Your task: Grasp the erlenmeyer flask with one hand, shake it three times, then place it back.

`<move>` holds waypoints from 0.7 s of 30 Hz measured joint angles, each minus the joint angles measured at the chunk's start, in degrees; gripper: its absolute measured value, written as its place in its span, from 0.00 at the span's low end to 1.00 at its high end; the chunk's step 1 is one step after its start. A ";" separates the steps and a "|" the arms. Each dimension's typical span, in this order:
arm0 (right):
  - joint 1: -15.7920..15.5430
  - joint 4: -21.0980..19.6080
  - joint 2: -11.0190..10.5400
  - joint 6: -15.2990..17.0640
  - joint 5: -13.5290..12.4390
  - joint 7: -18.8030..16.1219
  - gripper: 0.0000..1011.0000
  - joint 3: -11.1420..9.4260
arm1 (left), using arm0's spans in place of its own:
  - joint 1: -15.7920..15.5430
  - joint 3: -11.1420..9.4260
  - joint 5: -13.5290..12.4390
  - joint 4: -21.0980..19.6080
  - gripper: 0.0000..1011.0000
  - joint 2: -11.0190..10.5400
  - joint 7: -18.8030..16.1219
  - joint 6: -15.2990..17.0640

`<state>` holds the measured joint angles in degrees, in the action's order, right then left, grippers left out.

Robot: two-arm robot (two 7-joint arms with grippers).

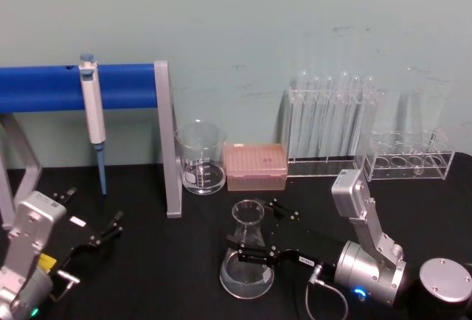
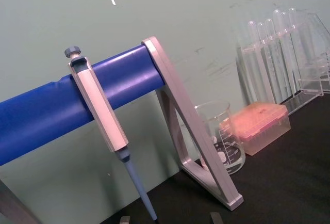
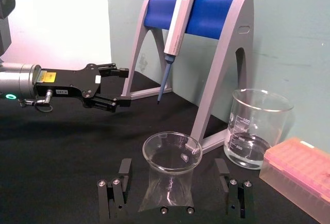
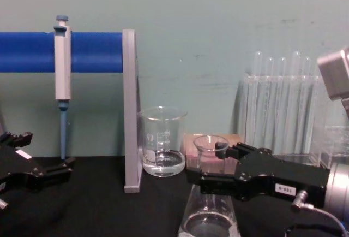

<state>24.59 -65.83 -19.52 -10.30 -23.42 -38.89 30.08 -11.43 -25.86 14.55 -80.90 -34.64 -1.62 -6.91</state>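
Erlenmeyer flask (image 1: 248,257) (clear glass cone) stands upright; black right gripper (image 1: 251,225) is open astride its neck, nothing held, prob pre-grasp. Left gripper (image 1: 92,213) idle, open.

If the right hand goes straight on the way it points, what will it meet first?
The flask: its neck stands between the open fingers of the right hand, so the palm would likely touch it.
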 joint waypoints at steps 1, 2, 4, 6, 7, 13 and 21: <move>0.00 0.00 0.00 0.01 0.00 0.00 0.99 0.00 | 0.00 0.00 0.00 0.00 0.99 0.00 0.00 0.00; 0.00 0.00 0.00 0.01 -0.01 0.00 0.99 0.00 | 0.00 0.00 0.00 0.00 0.99 0.00 0.00 0.00; 0.00 0.00 0.00 0.02 -0.02 0.00 0.95 0.00 | 0.00 0.00 0.00 0.00 0.99 0.00 0.00 0.00; 0.00 0.00 0.00 0.03 -0.03 0.00 0.90 0.00 | 0.00 0.00 0.00 0.00 0.99 0.00 0.00 0.00; 0.00 0.00 0.00 0.04 -0.04 0.00 0.89 0.00 | 0.00 0.00 0.00 0.00 0.99 0.00 0.00 0.00; 0.00 0.00 0.00 0.07 -0.04 0.00 0.73 0.00 | 0.00 0.00 0.00 0.00 0.99 0.00 0.00 0.00; 0.00 0.00 0.00 0.07 -0.04 0.00 0.50 0.00 | 0.00 0.00 0.00 0.00 0.99 0.00 0.00 0.00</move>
<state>24.59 -65.83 -19.52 -10.23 -23.46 -38.89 30.08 -11.43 -25.86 14.55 -80.90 -34.64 -1.62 -6.91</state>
